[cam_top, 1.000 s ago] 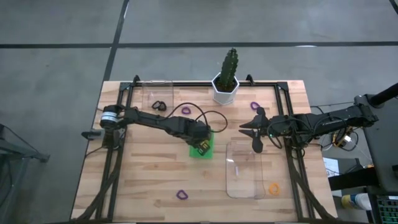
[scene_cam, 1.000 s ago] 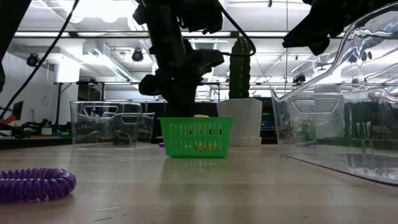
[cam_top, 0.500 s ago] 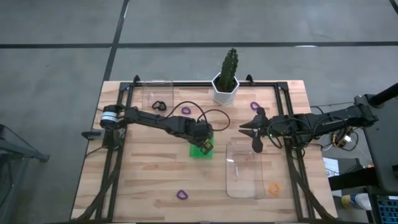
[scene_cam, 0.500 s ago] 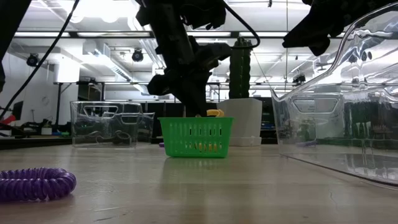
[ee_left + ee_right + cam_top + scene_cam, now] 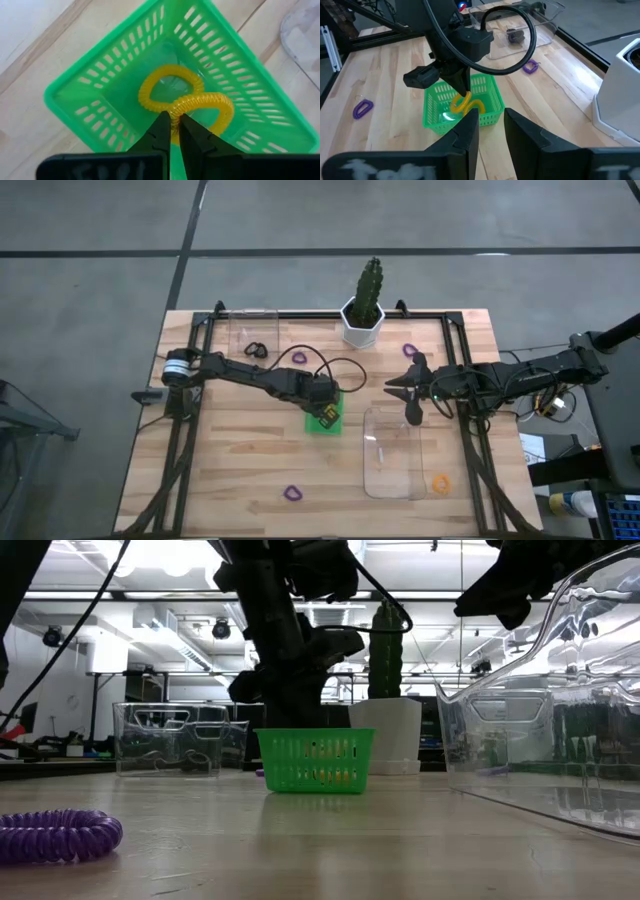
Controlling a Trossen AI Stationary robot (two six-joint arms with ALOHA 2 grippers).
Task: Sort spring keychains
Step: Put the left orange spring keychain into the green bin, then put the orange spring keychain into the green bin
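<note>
A small green tray (image 5: pixel 324 423) stands mid-table. My left gripper (image 5: pixel 171 131) points steeply down into it, shut on an orange-yellow spring keychain (image 5: pixel 210 102). A second orange-yellow keychain (image 5: pixel 159 84) lies flat on the tray's floor. Purple keychains lie on the table near the front (image 5: pixel 292 494), behind the tray (image 5: pixel 300 358) and at the far right (image 5: pixel 410 350). An orange one (image 5: pixel 439 482) lies at the near right. My right gripper (image 5: pixel 402 391) hovers open to the tray's right, with nothing between its fingers. My left gripper pinches the keychain's coil (image 5: pixel 176 109) at one spot of the loop between its two fingertips, coming slanting from above. The loop hangs below the fingers (image 5: pixel 465 94) inside the green tray (image 5: pixel 485 107). I cannot tell whether its lower end touches the floor.
A clear tray (image 5: pixel 250 332) at the far left holds black keychains (image 5: pixel 254 349). A second clear tray (image 5: pixel 393 452) lies at the near right, under my right arm. A potted cactus (image 5: pixel 364 310) stands at the far edge. A cable loops above my left wrist (image 5: pixel 507 37).
Half a second ago my left gripper held the orange-yellow keychain just above the green tray's rim. It has since sunk a little, and the keychain now hangs below the rim inside the tray. The gripper has stayed shut on it.
</note>
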